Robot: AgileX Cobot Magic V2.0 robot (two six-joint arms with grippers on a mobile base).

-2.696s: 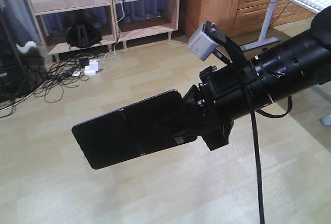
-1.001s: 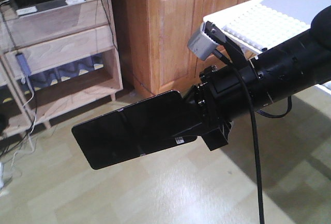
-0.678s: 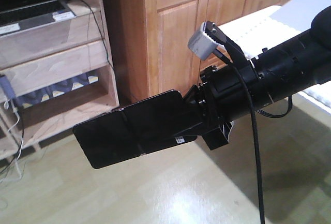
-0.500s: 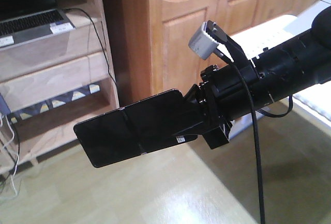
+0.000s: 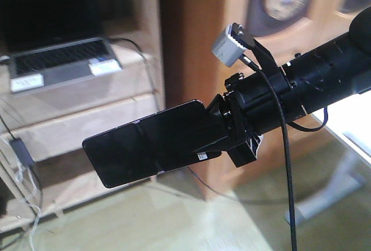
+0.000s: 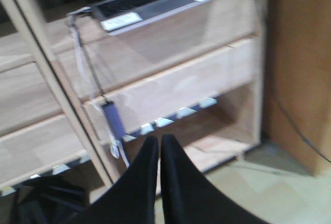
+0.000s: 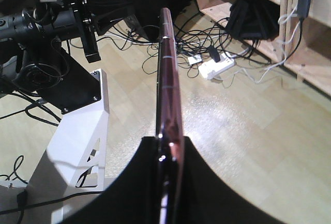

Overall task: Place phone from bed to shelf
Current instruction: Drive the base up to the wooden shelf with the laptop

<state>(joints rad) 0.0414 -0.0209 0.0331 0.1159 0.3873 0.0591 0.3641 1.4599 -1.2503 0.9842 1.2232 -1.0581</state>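
My right gripper (image 5: 204, 141) is shut on one end of the phone (image 5: 142, 149), which sticks out to the left in mid-air with its glossy black screen facing the front view. In the right wrist view the phone (image 7: 166, 69) stands edge-on with a pinkish rim, clamped between the gripper's (image 7: 168, 144) black fingers. The pale wood shelf (image 5: 75, 120) stands behind the phone on the left. My left gripper (image 6: 159, 140) is shut and empty, pointing at the shelf (image 6: 170, 87). The bed is out of view.
A grey laptop (image 5: 58, 68) lies open on the shelf's upper tier. A brown wardrobe (image 5: 194, 36) stands right of the shelf. A charger (image 6: 113, 123) hangs from a cable. Cables and a white power strip (image 7: 217, 69) lie on the floor near a black bag (image 7: 253, 17).
The background has swung round and the shelf with the laptop has come closer and larger. The phone has stayed in the right gripper in the same pose.
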